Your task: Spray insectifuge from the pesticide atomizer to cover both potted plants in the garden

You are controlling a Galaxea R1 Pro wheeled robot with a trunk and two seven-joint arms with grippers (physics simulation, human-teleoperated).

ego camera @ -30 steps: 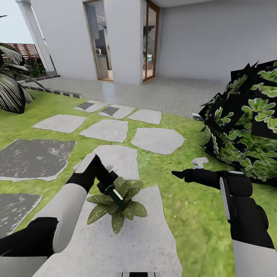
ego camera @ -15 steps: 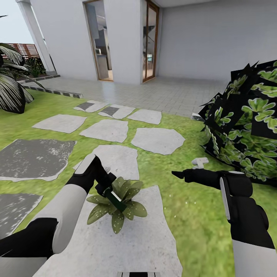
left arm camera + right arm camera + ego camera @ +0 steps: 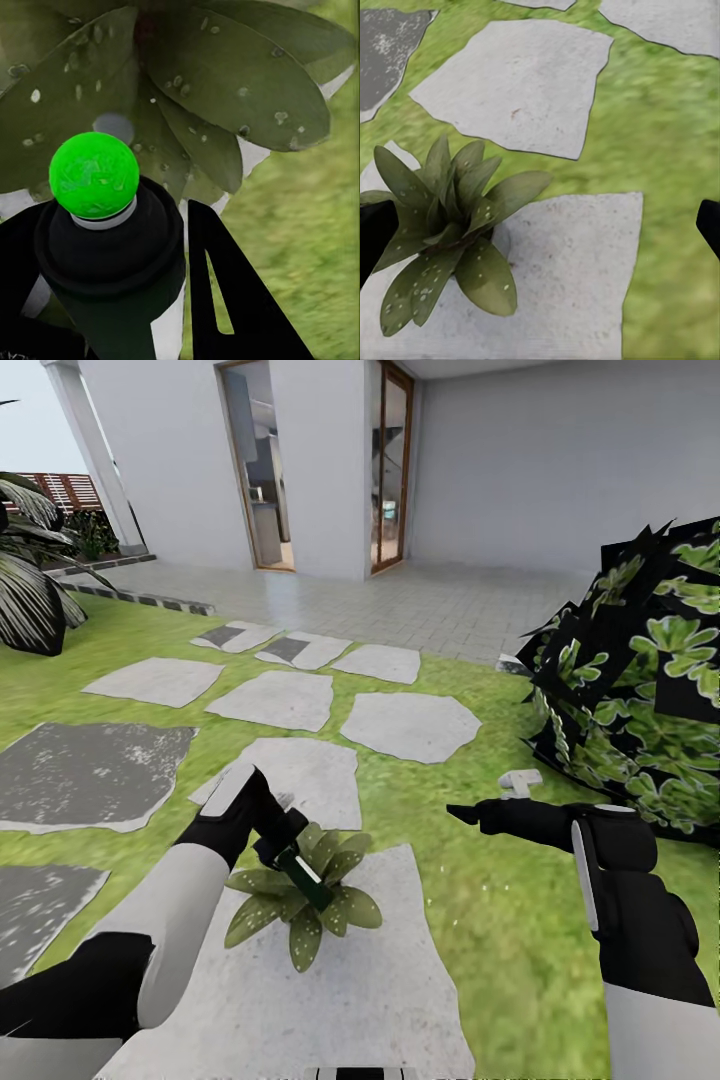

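Observation:
My left gripper (image 3: 283, 848) is shut on the pesticide atomizer (image 3: 308, 882), a slim dark-green bottle with a white band. The bottle is tilted down over a potted plant (image 3: 300, 905) with speckled leaves, which stands on a pale stepping stone (image 3: 390, 980). In the left wrist view the atomizer's tip (image 3: 94, 174) shows bright green, right above the plant's leaves (image 3: 232, 82). My right gripper (image 3: 462, 815) hovers open over the lawn beside the plant, holding nothing. The right wrist view looks down on the same potted plant (image 3: 450, 217). The second potted plant is out of view.
A large dark bush (image 3: 640, 690) stands close on the right. Several grey stepping stones (image 3: 410, 725) lead to the tiled porch and doors (image 3: 390, 470). A palm-like plant (image 3: 25, 590) is far left.
My left arm has sunk slightly, keeping the atomizer over the plant. The right arm has not moved.

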